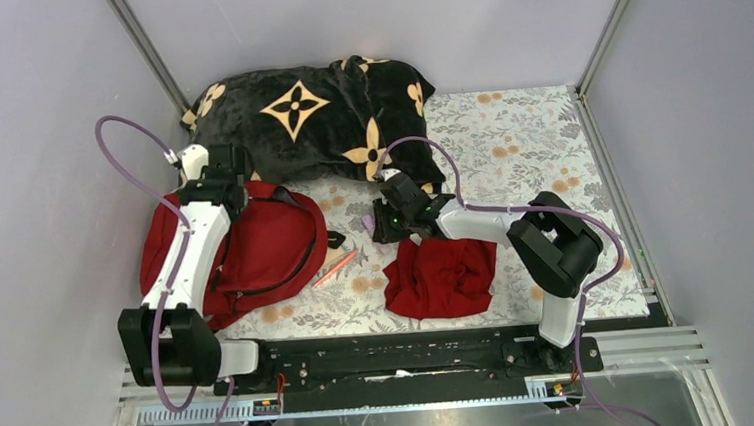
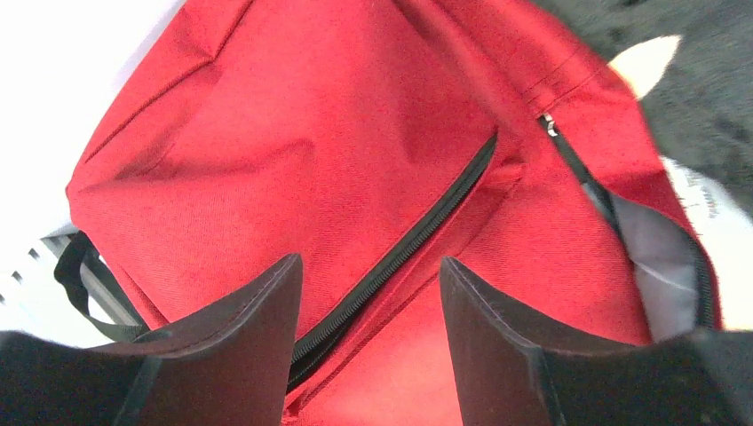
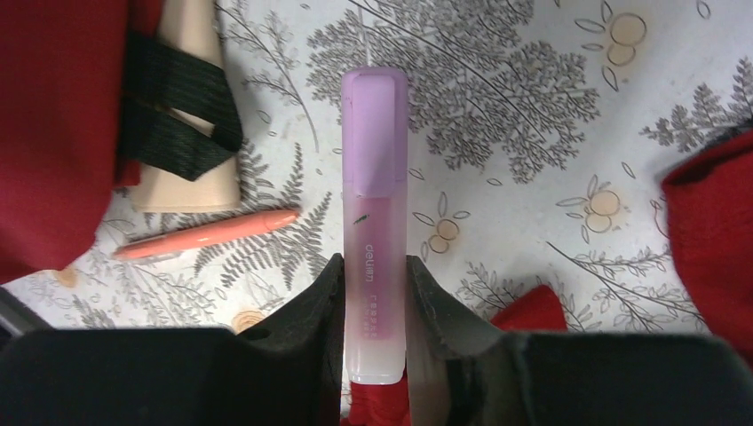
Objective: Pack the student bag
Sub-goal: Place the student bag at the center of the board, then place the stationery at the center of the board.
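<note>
left gripper (image 2: 371, 266) has its jaws apart and holds nothing, hanging just over the student bag (image 2: 337, 160) with one finger on either side of the black front zipper (image 2: 417, 240). right gripper (image 3: 375, 266) is clenched on a purple highlighter (image 3: 375, 169) above the floral table cover (image 3: 533, 177), with an orange pen (image 3: 209, 233) lying nearby. student bag lies at the table's left side under the left arm, just beside the black flower-patterned blanket (image 1: 316, 112), well apart from a dark-red cloth (image 1: 441, 277).
</note>
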You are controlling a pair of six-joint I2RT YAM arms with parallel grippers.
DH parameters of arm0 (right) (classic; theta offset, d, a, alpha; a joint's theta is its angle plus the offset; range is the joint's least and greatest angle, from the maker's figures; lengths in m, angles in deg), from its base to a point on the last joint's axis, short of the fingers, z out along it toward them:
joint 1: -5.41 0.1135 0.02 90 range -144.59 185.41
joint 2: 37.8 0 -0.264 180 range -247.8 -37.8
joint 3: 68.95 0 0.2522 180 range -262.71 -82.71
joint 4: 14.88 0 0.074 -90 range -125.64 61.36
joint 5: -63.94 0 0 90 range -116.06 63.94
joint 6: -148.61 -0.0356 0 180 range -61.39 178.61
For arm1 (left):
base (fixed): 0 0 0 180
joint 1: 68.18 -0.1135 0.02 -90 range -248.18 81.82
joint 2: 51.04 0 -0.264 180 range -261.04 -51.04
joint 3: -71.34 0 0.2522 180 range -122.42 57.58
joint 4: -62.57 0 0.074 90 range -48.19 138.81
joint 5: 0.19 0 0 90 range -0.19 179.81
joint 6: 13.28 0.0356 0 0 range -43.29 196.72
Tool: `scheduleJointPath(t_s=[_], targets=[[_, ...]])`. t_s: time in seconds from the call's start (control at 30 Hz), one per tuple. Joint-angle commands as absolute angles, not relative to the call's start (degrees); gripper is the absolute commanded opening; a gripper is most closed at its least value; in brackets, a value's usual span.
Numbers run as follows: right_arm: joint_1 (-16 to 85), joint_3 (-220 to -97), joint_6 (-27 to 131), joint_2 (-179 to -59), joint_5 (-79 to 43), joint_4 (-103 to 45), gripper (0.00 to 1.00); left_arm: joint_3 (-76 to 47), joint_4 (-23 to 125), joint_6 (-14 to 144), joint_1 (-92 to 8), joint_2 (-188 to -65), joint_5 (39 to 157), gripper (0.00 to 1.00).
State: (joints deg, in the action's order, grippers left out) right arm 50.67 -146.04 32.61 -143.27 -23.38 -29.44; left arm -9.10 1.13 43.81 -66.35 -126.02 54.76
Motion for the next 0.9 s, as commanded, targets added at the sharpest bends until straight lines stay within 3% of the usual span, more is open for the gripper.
scheduleJointPath(t_s=[0.0, 0.4, 0.53, 0.67, 0.87], targets=[[50.4, -149.7, 31.3, -140.9, -19.9, -26.3, 0.00, -6.1, 0.7, 40.6, -66.5, -128.9, 49.4, 0.64], [50.4, -150.1, 30.8, -139.2, -16.4, -24.9, 0.00, -4.7, 3.2, 40.8, -67.7, -131.2, 45.1, 0.63], [50.4, -149.9, 30.8, -139.3, -16.5, -24.9, 0.00, -3.3, 6.5, 42.6, -66.8, -127.4, 55.8, 0.63], [50.4, -150.2, 31.4, -141.0, -17.3, -25.9, 0.00, 0.5, 17.7, 50.6, -58.3, -116.7, 67.3, 0.74], [50.2, -152.8, 32.6, -144.3, -22.6, -29.8, 0.00, -6.2, 10.5, 51.1, -44.3, -122.1, 69.8, 0.83]])
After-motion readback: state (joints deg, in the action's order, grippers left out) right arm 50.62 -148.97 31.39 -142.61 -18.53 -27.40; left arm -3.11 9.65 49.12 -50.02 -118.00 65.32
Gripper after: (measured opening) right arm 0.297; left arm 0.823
